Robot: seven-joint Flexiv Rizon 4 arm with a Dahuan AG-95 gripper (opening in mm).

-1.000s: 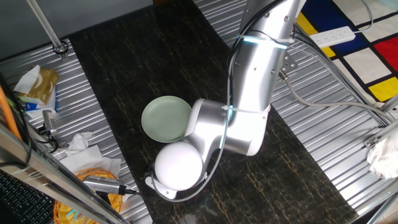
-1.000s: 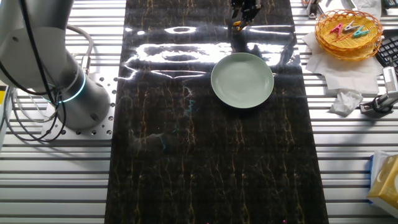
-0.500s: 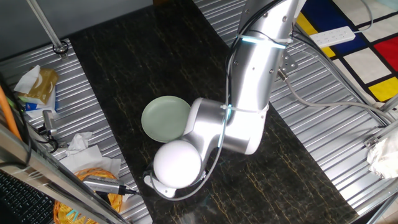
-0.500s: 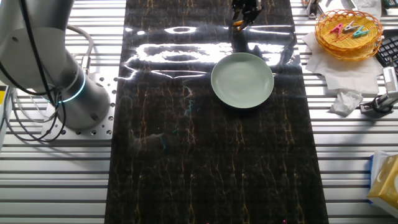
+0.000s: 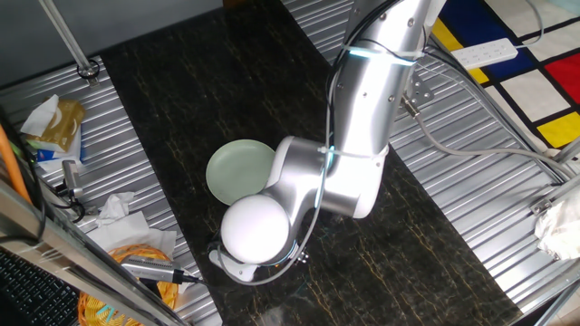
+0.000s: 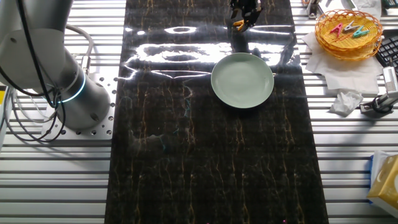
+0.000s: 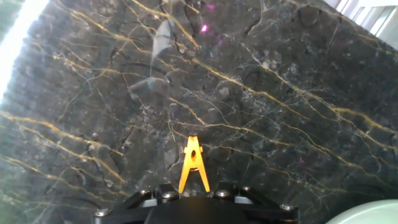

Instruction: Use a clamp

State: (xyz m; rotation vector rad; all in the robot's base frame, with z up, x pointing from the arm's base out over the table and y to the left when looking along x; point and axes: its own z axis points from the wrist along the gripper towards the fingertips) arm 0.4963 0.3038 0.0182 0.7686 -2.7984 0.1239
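The clamp (image 7: 193, 163) is a tiny orange clip, its closed tip pointing away and its two splayed prongs running back between my fingers. My gripper (image 7: 194, 190) is part open around those prongs, just above the dark marble tabletop. In the other fixed view the gripper (image 6: 245, 14) is at the table's far edge with the orange clamp (image 6: 239, 25) below it, beyond the pale green plate (image 6: 242, 79). In one fixed view the plate (image 5: 234, 168) lies left of the arm, whose white joint hides the gripper and the clamp. A sliver of the plate (image 7: 380, 214) shows in the hand view.
A wicker basket (image 6: 348, 38) holding coloured clips stands on white paper to the right of the mat. Crumpled tissue (image 6: 345, 102) and a tool (image 6: 380, 102) lie on the ribbed metal bench. The arm's base (image 6: 59, 81) occupies the left side.
The arm has shifted slightly, its white joint drifting a little left and higher in one fixed view. The clamp stays in the gripper; the plate has not moved.
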